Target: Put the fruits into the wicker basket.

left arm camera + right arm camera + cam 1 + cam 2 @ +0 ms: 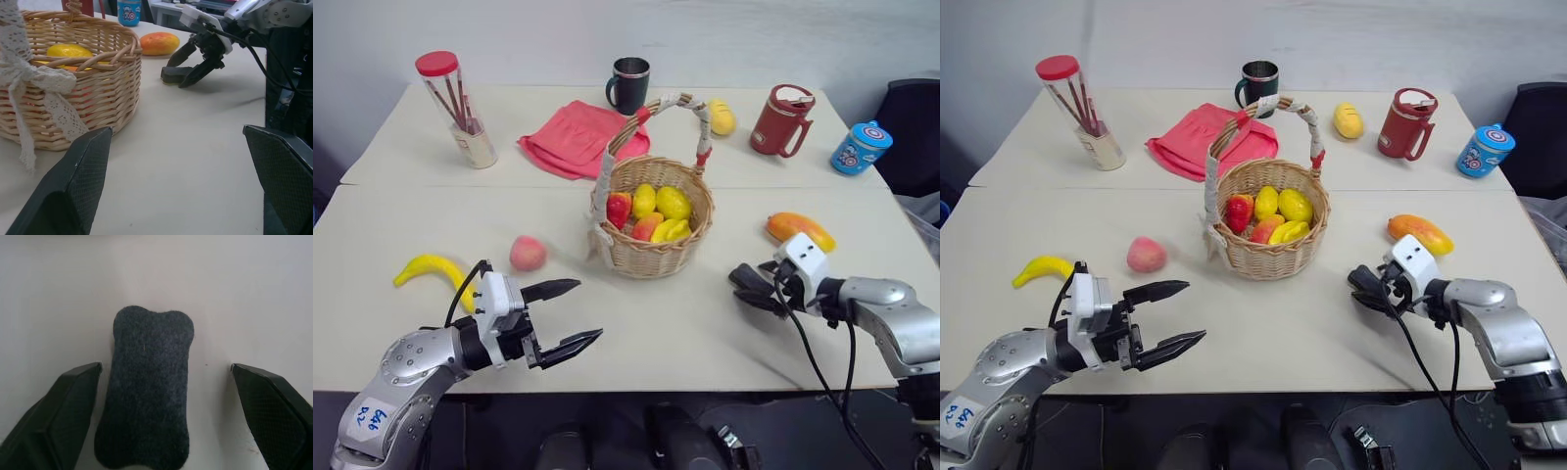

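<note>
Now I am seeing my right gripper (1367, 288) standing spread over the flat black block (145, 387), which is lying between its fingers on the table (666, 323). The mango (1419, 233) is lying just behind it. My left gripper (566, 315) is hanging open near the peach (528, 253) and banana (433, 268). The wicker basket (656, 250) is sitting between both arms.

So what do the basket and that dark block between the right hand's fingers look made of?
Basket: tan woven wicker, matte, its strands visibly interlaced; white lace-like cloth wraps the handle. Dark block: apparently felt or dense foam, with a fuzzy, matte charcoal surface; which one, the look leaves open.
</note>
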`<action>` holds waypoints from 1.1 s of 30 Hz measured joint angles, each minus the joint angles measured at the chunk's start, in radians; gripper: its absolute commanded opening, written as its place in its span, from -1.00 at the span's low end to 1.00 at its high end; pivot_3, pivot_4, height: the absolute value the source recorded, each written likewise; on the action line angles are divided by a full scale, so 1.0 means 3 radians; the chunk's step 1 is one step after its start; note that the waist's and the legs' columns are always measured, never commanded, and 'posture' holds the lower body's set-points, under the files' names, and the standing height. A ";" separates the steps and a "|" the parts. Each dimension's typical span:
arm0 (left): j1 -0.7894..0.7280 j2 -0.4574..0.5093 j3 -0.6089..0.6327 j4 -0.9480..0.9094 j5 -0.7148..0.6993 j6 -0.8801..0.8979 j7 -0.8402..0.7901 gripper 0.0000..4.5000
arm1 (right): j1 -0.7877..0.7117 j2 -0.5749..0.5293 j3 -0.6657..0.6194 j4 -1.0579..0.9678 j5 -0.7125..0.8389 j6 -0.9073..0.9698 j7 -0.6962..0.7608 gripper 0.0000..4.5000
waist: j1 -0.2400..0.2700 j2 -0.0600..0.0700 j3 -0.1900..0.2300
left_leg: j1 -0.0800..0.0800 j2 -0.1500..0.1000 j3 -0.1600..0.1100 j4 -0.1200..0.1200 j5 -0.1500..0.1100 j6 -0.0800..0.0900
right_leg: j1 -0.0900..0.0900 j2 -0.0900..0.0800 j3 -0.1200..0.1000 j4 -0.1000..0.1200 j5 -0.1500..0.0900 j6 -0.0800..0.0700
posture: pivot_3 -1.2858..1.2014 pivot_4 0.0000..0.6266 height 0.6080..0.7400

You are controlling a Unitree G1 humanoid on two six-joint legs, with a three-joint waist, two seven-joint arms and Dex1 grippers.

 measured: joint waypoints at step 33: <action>-0.0292 0.0087 0.0188 0.0659 0.0258 -0.0448 -0.0420 1.00 | -0.0892 -0.0297 -0.1162 0.3627 -0.0599 -0.1736 -0.0322 0.43 | -0.0090 0.0024 0.0016 | 0.0008 0.0007 0.0050 -0.0012 0.0015 -0.0022 | -0.0013 0.0017 0.0043 -0.0007 0.0006 0.0012 | 0.03 -0.52 1.00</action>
